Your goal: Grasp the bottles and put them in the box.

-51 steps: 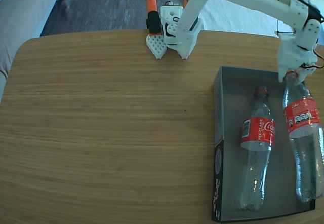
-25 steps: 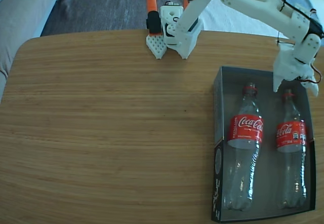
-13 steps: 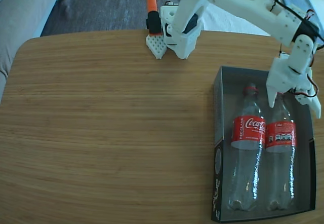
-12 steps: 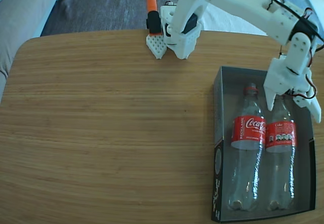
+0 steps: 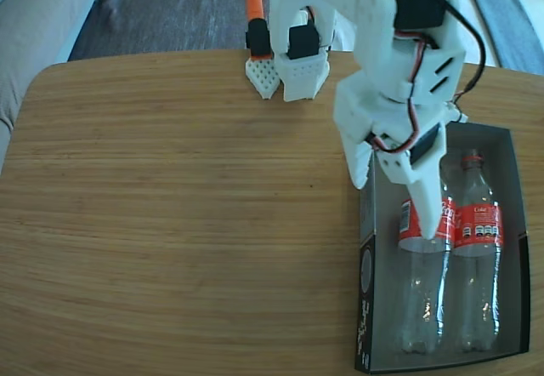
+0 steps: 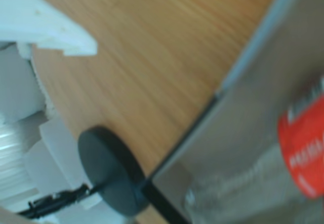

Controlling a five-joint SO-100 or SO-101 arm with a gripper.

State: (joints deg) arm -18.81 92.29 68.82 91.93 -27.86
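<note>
Two clear bottles, left (image 5: 422, 274) and right (image 5: 478, 257), lying side by side, touching, inside the dark box (image 5: 366, 265) at the right edge of the wooden table (image 5: 170, 223). Above the box's left wall, white gripper (image 5: 398, 196), fingers spread apart, holding nothing. Wrist view blurred: box wall, red label.

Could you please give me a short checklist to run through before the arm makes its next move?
1. Both bottles inside the box: ok; the left bottle and right bottle lie side by side in it.
2. Gripper empty: ok; nothing is between its fingers.
3. Gripper clear of the bottles: cannot tell; it overlaps the left bottle's top in the fixed view.
4. Table free of stray bottles: ok.
5. Box fully on the table: cannot tell; its right side nears the picture's edge.
</note>
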